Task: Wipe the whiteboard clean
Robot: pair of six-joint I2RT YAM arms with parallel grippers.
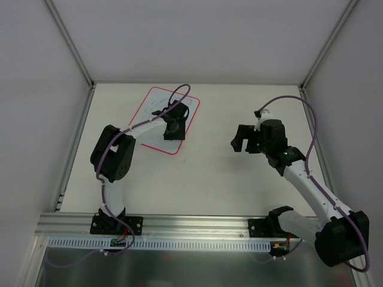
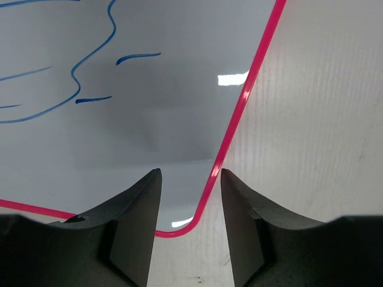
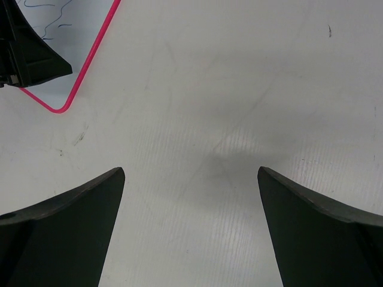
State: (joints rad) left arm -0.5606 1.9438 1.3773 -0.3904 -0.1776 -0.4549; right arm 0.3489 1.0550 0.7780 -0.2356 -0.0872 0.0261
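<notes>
The whiteboard (image 1: 154, 104) lies flat at the back left of the table, white with a red-pink rim. Blue pen lines show on it in the left wrist view (image 2: 167, 107). My left gripper (image 1: 173, 133) hovers over the board's near right corner, open and empty; in the left wrist view (image 2: 190, 179) the rounded corner lies between its fingers. My right gripper (image 1: 238, 143) is wide open and empty over bare table, to the right of the board. In the right wrist view (image 3: 191, 173) the board's corner (image 3: 72, 30) and the left gripper (image 3: 30, 66) show at the upper left. No eraser shows in any view.
White walls with metal corner posts (image 1: 72, 42) close in the table at the back and both sides. An aluminium rail (image 1: 197, 224) carrying the arm bases runs along the near edge. Cables loop over both arms.
</notes>
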